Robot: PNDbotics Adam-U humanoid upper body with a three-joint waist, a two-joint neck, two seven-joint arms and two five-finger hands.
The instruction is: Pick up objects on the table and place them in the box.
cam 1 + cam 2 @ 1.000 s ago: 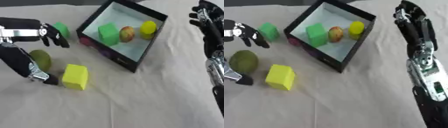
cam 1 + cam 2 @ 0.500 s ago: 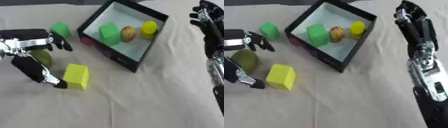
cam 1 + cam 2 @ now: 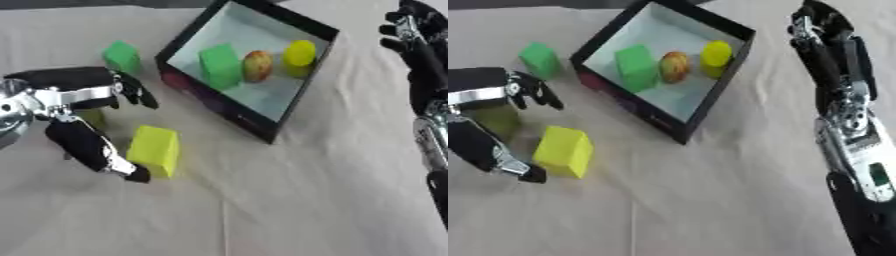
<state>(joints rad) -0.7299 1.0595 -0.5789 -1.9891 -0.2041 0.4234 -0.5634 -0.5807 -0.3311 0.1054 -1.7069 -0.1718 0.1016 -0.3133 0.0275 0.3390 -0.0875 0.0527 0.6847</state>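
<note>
Robot hand (image 3: 83, 117), my left, is spread wide around the olive ball (image 3: 492, 120), grasping nothing; beside it sits the yellow block (image 3: 155, 150); I should reach past the ball and curl round that block.

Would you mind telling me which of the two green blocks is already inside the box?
The larger green block, standing in the box beside the reddish round fruit. The smaller green block sits on the cloth outside, left of the box.
</note>
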